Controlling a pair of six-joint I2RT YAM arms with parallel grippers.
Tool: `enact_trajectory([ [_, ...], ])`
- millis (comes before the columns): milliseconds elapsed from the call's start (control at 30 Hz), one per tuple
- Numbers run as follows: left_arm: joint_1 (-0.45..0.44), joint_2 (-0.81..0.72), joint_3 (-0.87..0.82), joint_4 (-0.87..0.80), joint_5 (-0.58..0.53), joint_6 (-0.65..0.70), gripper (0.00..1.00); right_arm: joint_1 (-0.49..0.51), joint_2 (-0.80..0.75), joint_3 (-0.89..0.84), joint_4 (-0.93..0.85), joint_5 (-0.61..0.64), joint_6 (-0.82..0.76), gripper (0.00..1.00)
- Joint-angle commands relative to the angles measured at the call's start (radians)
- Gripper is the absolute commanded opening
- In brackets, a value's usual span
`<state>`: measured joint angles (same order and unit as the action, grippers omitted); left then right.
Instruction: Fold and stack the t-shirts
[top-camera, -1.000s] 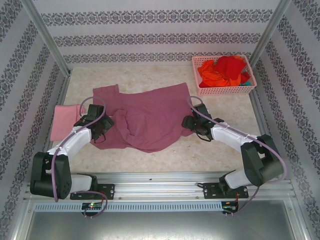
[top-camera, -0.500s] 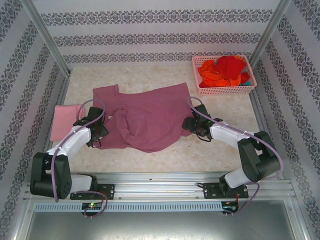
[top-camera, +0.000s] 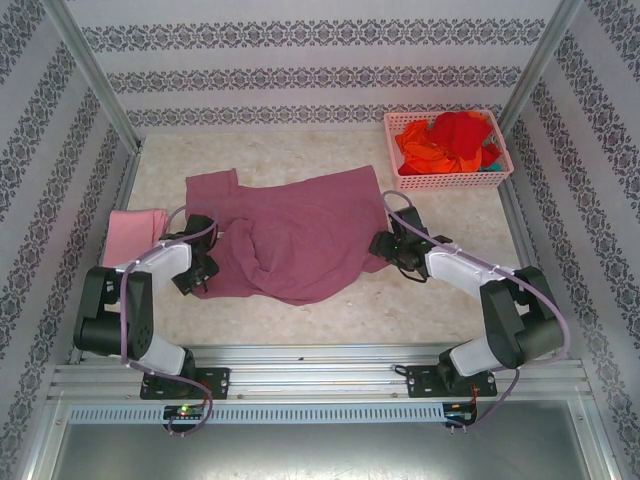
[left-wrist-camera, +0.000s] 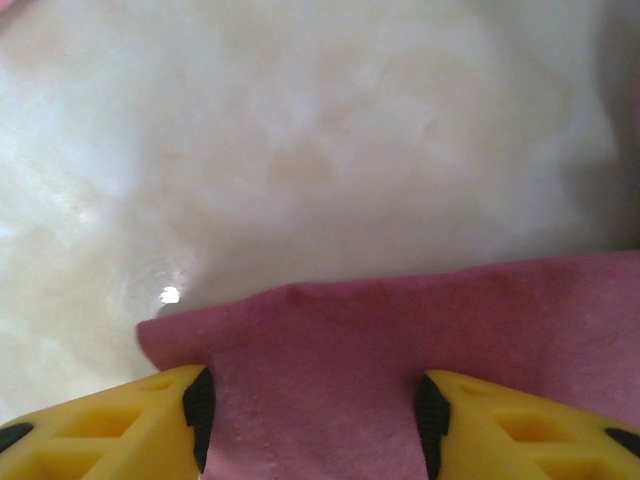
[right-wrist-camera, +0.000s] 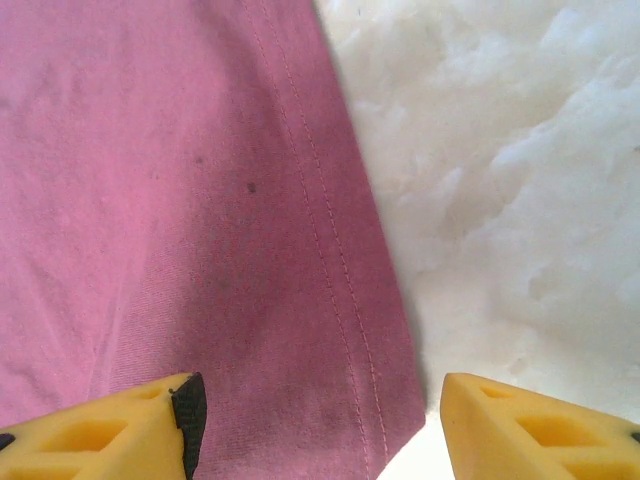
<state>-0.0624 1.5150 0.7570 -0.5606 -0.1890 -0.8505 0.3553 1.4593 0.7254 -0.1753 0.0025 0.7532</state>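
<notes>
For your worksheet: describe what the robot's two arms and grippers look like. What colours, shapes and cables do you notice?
The left arm and right arm have smooth white shell links between chunky black joints, and a lilac cable loops along each. The left gripper and right gripper have blocky yellow plastic fingers with recessed cut-outs and black pads on their inner faces.

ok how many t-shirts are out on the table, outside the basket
2. The dusty mauve cloth t-shirt lies spread mid-table; the light pink cloth t-shirt lies folded at the left edge. Red and orange cloth is bunched in the pink plastic lattice basket.
</notes>
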Motion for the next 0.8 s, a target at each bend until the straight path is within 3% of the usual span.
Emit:
enact_trajectory([
  [0,0.016,0.051,0.010,-0.006,-0.006,-0.020,0.51,-0.007,-0.028,-0.020,-0.015,0.004,-0.013,0.64],
  [133,0.016,0.052,-0.015,0.019,0.000,-0.021,0.31,-0.007,-0.045,-0.021,-0.027,0.009,-0.008,0.64],
  [267,0.019,0.020,-0.042,0.047,0.007,-0.022,0.00,-0.009,-0.085,-0.026,-0.054,0.031,0.000,0.63],
  [467,0.026,-0.157,-0.126,0.137,0.032,-0.087,0.00,-0.013,-0.185,-0.080,-0.082,0.090,0.076,0.59],
  [767,0.039,-0.344,-0.139,0.125,0.006,-0.115,0.00,0.002,-0.052,-0.067,0.028,-0.120,0.168,0.60],
])
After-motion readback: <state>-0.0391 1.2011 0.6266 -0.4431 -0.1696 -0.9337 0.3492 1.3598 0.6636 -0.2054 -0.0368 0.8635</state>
